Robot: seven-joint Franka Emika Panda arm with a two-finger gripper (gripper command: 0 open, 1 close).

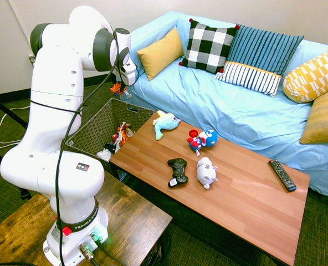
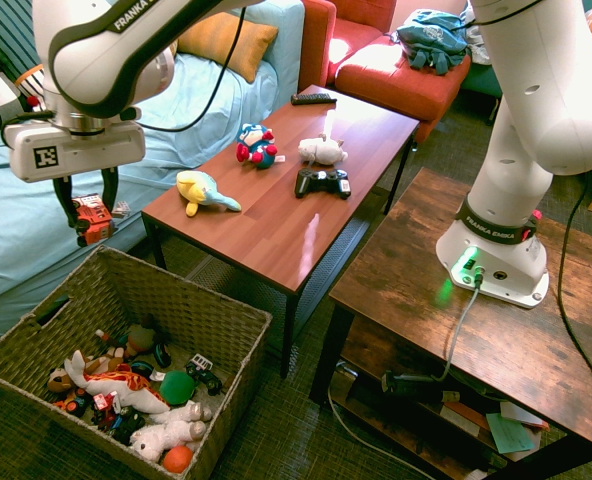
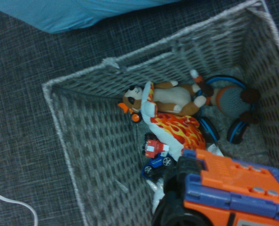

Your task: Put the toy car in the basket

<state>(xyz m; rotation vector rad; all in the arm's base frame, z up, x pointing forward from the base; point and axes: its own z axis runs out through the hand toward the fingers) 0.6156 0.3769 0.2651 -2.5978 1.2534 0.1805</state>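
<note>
Jaws (image 2: 93, 222) pinched the car (image 2: 94, 217) above the basket's (image 2: 191, 300) opening; ready for letting go

Basket (image 2: 126, 300) on the floor between the sofa (image 1: 236, 105) and the surface (image 1: 252, 194), off the surface's end. Toy car (image 2: 93, 218) in the gripper (image 2: 88, 225), above the basket's opening, not touching it. Pile of toys (image 2: 136, 400) in the basket's bottom. On the surface: fish plush (image 1: 165, 123) nearest the basket, then plush figure (image 1: 203, 139), game controller (image 1: 178, 170) just beside a small plush (image 1: 206, 172), remote (image 1: 282, 174) at the far end. Cushions (image 1: 208, 47) along the sofa back.
</note>
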